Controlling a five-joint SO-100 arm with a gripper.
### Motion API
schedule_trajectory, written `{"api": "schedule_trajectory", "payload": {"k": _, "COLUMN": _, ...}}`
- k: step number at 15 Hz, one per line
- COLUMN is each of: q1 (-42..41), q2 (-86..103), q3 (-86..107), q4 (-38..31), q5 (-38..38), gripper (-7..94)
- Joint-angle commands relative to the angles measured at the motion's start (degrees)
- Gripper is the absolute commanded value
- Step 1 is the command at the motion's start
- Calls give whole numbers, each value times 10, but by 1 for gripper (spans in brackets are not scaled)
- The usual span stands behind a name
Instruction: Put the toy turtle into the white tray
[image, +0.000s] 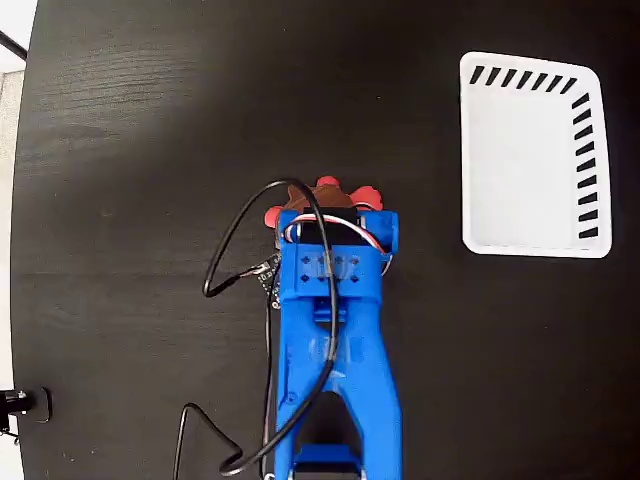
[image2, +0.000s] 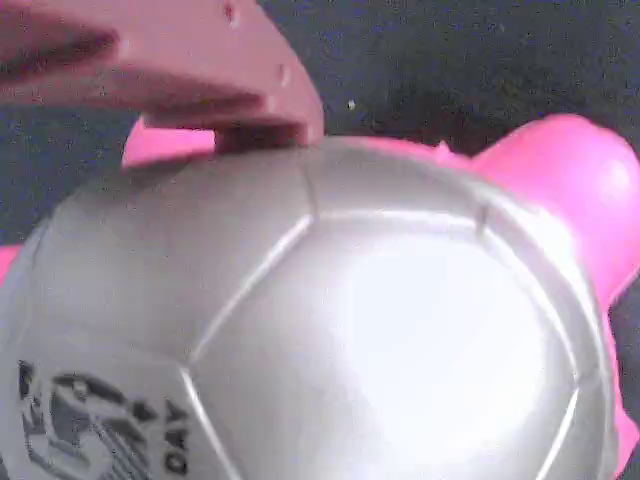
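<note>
At centre of the fixed view the pincer (image: 325, 205) covers the toy turtle (image: 327, 187); its grip seemingly unclear; the white tray (image: 470, 150) sits upper right.

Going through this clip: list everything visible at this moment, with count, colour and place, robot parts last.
toy turtle: one, shiny silver-looking domed shell with a black printed mark, pink head and feet; on the table just above centre in the fixed view, mostly hidden under the arm's head, filling the wrist view.
white tray: one, white with dark slots along its top and right rims; upper right in the fixed view, empty, well apart from the turtle.
table: one, black wood grain; fills the fixed view.
arm: one, blue, with black cables; reaches up from the bottom edge.
gripper: one; over the turtle, one finger touching the shell's top; jaw state unclear.
</note>
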Motion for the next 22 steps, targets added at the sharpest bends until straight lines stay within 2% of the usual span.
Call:
{"api": "schedule_trajectory", "payload": {"k": 1, "q1": 4, "q2": 18, "q3": -6, "q4": 4, "q5": -3, "gripper": 33}}
{"api": "schedule_trajectory", "payload": {"k": 5, "q1": 4, "q2": 21, "q3": -9, "q4": 8, "q5": 3, "gripper": 0}}
{"api": "schedule_trajectory", "payload": {"k": 10, "q1": 4, "q2": 25, "q3": -23, "q4": 21, "q5": 17, "gripper": 0}}
{"api": "schedule_trajectory", "payload": {"k": 14, "q1": 4, "q2": 42, "q3": -185, "q4": 152, "q5": 62, "gripper": 0}}
{"api": "schedule_trajectory", "payload": {"k": 18, "q1": 11, "q2": 49, "q3": -369, "q4": 275, "q5": 72, "gripper": 0}}
{"api": "schedule_trajectory", "payload": {"k": 22, "q1": 21, "q2": 66, "q3": -387, "q4": 284, "q5": 72, "gripper": 0}}
